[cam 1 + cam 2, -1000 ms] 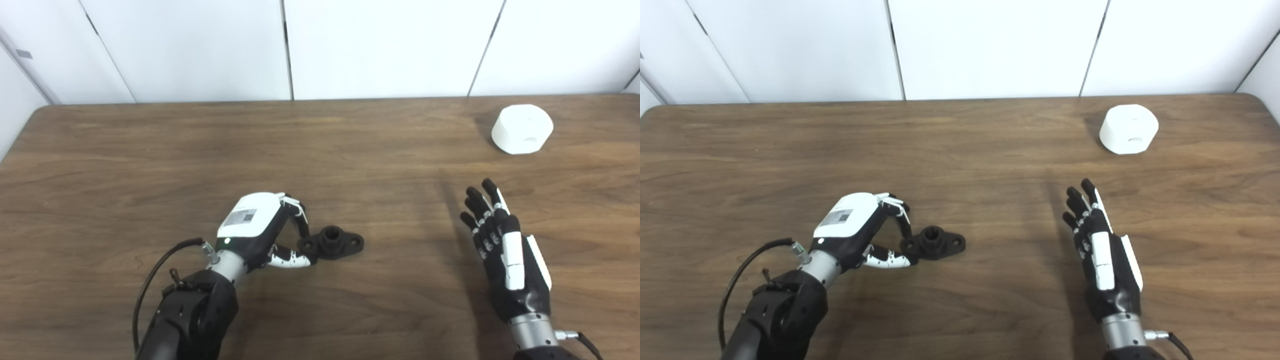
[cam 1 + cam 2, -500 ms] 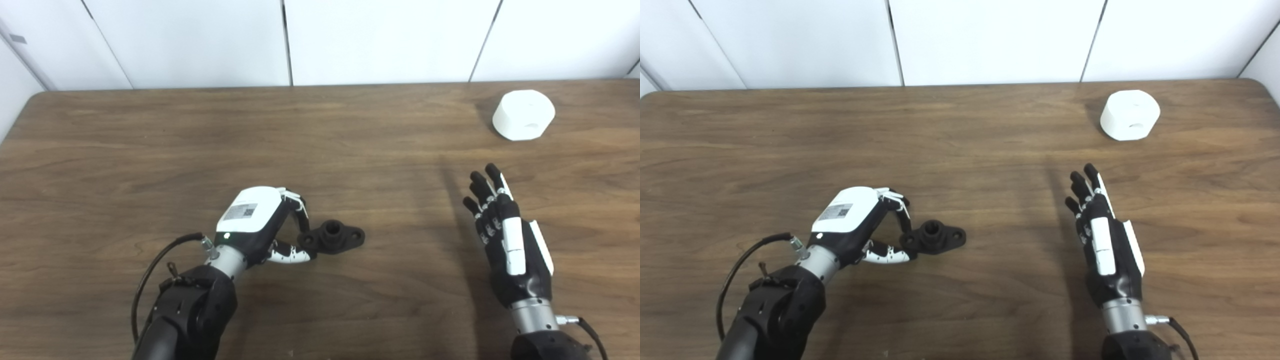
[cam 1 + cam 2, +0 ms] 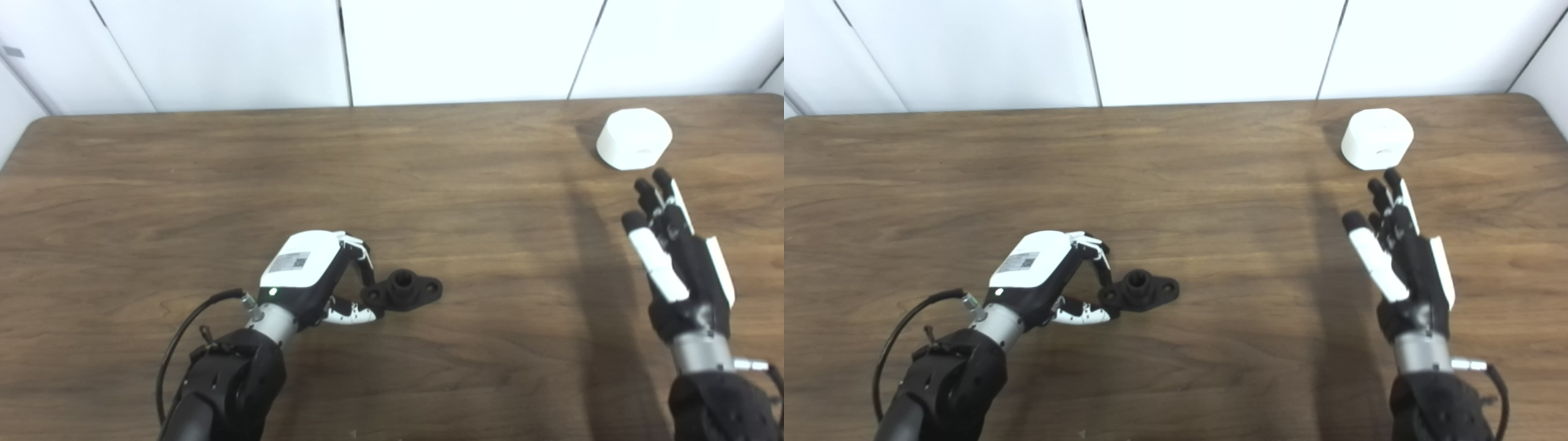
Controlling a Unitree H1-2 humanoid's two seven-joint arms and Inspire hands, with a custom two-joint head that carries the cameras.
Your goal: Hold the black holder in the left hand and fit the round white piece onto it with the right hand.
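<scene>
A: Fingers of your left hand (image 3: 306, 272) pinch the near-left end of the black holder (image 3: 402, 290), which lies on the table (image 3: 184, 184) toward its front edge.

B: Grip contact is half hidden. Your right hand (image 3: 1399, 257) is spread, empty, just short of the round white piece (image 3: 1377, 138) in the far right corner.

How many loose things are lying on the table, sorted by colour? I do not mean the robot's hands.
Black: 1, the holder, its near end between the fingers of the left hand.
White: 1, the round piece, lying free beyond the open right hand.
Total: 2 on the table.
</scene>
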